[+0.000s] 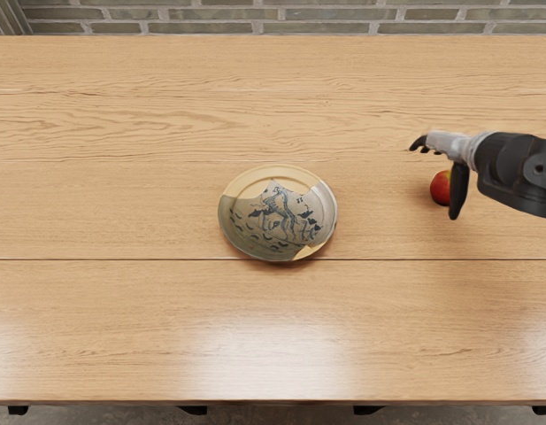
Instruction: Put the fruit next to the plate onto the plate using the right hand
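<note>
- Head view: my right hand [449,149] was over the far right side of the desk [122,310], its dark forearm entering from the picture's right edge.
- The hand was wide open and held nothing. Its pale fingers [439,140], dark at the tips, stretched out toward the left, and one dark digit [457,190] hung straight down below them.
- The fruit [440,187], small, round and red, lay on the bare wood just beside that hanging digit, which hid its right edge. I could not tell whether the two touched.
- The plate [242,186], round and cream-coloured with a blue drawing inside, sat near the middle of the desk, well apart from the fruit and to its left.
- A brick wall [273,18] ran along the top edge, behind the desk.
</note>
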`<move>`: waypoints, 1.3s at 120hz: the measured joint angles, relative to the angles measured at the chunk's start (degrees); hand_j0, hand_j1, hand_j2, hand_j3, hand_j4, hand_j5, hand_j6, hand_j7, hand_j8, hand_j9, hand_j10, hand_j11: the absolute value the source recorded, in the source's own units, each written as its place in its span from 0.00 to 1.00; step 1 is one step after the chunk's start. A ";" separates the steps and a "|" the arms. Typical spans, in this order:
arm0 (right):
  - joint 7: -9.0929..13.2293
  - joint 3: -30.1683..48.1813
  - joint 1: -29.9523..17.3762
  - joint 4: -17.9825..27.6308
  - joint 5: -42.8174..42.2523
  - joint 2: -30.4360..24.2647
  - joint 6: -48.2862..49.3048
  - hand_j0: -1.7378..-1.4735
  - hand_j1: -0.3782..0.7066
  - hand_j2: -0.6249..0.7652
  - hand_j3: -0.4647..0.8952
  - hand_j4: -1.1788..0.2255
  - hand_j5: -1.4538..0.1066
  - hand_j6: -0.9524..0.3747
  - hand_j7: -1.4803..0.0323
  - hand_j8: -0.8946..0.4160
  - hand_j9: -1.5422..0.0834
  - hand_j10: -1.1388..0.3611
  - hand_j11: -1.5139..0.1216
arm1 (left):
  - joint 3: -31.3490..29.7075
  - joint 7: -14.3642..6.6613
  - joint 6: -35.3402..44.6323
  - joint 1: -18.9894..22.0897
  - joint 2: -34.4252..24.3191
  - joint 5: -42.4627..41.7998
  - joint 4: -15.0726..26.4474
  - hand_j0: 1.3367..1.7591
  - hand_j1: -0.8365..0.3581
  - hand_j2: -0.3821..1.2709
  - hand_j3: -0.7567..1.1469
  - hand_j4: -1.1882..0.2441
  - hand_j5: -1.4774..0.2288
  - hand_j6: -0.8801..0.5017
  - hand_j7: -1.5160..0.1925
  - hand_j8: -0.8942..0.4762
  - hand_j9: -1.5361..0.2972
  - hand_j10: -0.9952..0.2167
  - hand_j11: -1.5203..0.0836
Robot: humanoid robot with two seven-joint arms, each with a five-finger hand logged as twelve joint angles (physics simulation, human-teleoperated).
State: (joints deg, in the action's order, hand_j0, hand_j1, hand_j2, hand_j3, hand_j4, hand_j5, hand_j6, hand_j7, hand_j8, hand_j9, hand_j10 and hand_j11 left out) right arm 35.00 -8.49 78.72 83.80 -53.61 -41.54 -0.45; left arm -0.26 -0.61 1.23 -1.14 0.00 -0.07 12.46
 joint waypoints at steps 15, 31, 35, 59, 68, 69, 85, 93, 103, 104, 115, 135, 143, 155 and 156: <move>0.00 -0.16 -1.90 0.13 -2.84 0.15 -2.41 0.30 0.21 0.43 0.34 0.72 0.79 0.58 0.83 0.55 0.81 0.64 0.79 | 0.00 0.00 0.00 0.04 0.00 0.00 -0.01 0.76 0.99 0.23 0.40 0.83 0.87 0.64 0.89 0.65 0.84 0.82 0.95; 0.00 -0.41 -2.64 -0.04 -5.31 0.04 -3.30 0.30 0.22 0.43 0.34 0.71 0.78 0.58 0.83 0.54 0.81 0.64 0.78 | 0.00 0.00 0.00 0.08 0.00 -0.01 0.00 0.76 0.99 0.23 0.40 0.83 0.87 0.64 0.89 0.65 0.84 0.82 0.95; 0.00 -0.43 -2.78 -0.31 -5.78 0.07 -3.46 0.30 0.22 0.43 0.34 0.71 0.78 0.58 0.83 0.54 0.81 0.64 0.78 | 0.00 0.00 0.00 0.09 0.00 -0.01 0.00 0.76 0.99 0.23 0.40 0.83 0.87 0.64 0.89 0.65 0.84 0.82 0.95; 0.00 -0.48 -5.19 -1.92 -8.97 0.95 -7.21 0.30 0.23 0.43 0.34 0.71 0.78 0.58 0.82 0.54 0.80 0.64 0.78 | 0.00 0.00 0.00 0.05 0.00 0.00 0.00 0.76 0.99 0.23 0.40 0.83 0.87 0.64 0.89 0.65 0.84 0.82 0.95; 0.00 -0.49 -6.39 -2.50 -10.09 1.86 -8.89 0.30 0.22 0.43 0.34 0.71 0.78 0.58 0.82 0.54 0.80 0.64 0.78 | 0.00 0.00 0.00 0.02 0.00 -0.01 -0.01 0.76 0.99 0.23 0.40 0.83 0.87 0.64 0.89 0.65 0.84 0.82 0.95; 0.00 -0.50 -6.57 -2.56 -10.22 1.94 -9.09 0.30 0.22 0.43 0.34 0.71 0.78 0.58 0.82 0.54 0.80 0.64 0.78 | 0.00 0.00 0.00 0.05 0.00 -0.01 -0.01 0.76 0.99 0.23 0.40 0.83 0.87 0.64 0.89 0.65 0.84 0.82 0.95; 0.00 -0.50 -9.15 -3.94 -12.16 3.05 -11.89 0.30 0.22 0.43 0.34 0.71 0.78 0.58 0.83 0.54 0.81 0.64 0.79 | 0.00 0.00 0.00 0.07 0.00 0.03 -0.01 0.76 0.99 0.23 0.40 0.83 0.87 0.64 0.89 0.65 0.84 0.82 0.95; 0.00 -0.47 -10.03 -5.19 -12.54 3.74 -12.66 0.30 0.22 0.43 0.34 0.71 0.79 0.58 0.83 0.54 0.81 0.64 0.79 | 0.00 0.00 0.00 0.04 0.00 0.02 -0.01 0.76 0.99 0.23 0.40 0.83 0.87 0.64 0.89 0.65 0.84 0.82 0.95; 0.00 -0.46 -10.61 -6.79 -12.85 4.93 -13.33 0.30 0.22 0.43 0.34 0.71 0.79 0.58 0.83 0.55 0.81 0.64 0.79 | 0.00 0.00 0.00 0.01 0.00 0.04 -0.02 0.76 0.99 0.23 0.40 0.83 0.87 0.64 0.89 0.65 0.84 0.82 0.95; 0.00 -0.46 -10.65 -6.94 -12.91 5.04 -13.38 0.30 0.22 0.43 0.34 0.71 0.79 0.58 0.83 0.55 0.81 0.64 0.79 | 0.00 0.00 0.00 0.00 0.00 0.04 -0.01 0.76 0.99 0.23 0.40 0.83 0.87 0.64 0.89 0.65 0.84 0.82 0.95; 0.00 -0.39 -10.94 -8.37 -13.35 5.94 -13.73 0.30 0.22 0.43 0.34 0.71 0.79 0.58 0.83 0.55 0.81 0.64 0.79 | 0.00 0.00 0.00 0.02 0.00 0.02 -0.01 0.76 0.99 0.23 0.40 0.83 0.87 0.64 0.89 0.65 0.84 0.82 0.95; 0.00 -0.51 -11.80 -9.85 -13.64 6.61 -15.63 0.30 0.22 0.43 0.34 0.71 0.78 0.58 0.83 0.54 0.81 0.64 0.79 | 0.00 0.00 0.00 0.04 0.00 0.02 -0.01 0.76 0.99 0.23 0.40 0.83 0.87 0.64 0.89 0.65 0.84 0.82 0.95; 0.00 -0.46 -12.30 -10.03 -13.66 6.72 -15.94 0.30 0.23 0.43 0.34 0.70 0.78 0.57 0.82 0.54 0.80 0.63 0.78 | 0.00 0.00 0.00 0.01 0.00 0.02 0.00 0.76 0.99 0.23 0.40 0.83 0.87 0.64 0.89 0.65 0.84 0.82 0.95; 0.00 -0.28 -12.84 -10.27 -13.63 6.81 -16.18 0.30 0.28 0.42 0.34 0.67 0.74 0.54 0.78 0.50 0.76 0.60 0.74 | 0.00 0.00 0.00 0.02 0.00 0.04 0.00 0.76 0.99 0.23 0.40 0.83 0.87 0.64 0.89 0.65 0.84 0.82 0.95; 0.00 -0.26 -12.88 -10.33 -13.62 6.81 -16.19 0.30 0.28 0.42 0.34 0.67 0.74 0.54 0.78 0.50 0.76 0.60 0.74 | 0.00 0.00 0.00 0.01 0.00 0.03 0.00 0.76 0.99 0.23 0.40 0.83 0.87 0.64 0.89 0.65 0.84 0.82 0.95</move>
State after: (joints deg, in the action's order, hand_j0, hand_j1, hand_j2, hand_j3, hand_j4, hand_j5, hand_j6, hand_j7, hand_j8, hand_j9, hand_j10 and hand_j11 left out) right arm 35.00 -8.76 65.84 73.47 -67.23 -34.73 -16.65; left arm -0.25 -0.61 1.23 -1.13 0.00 -0.03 12.46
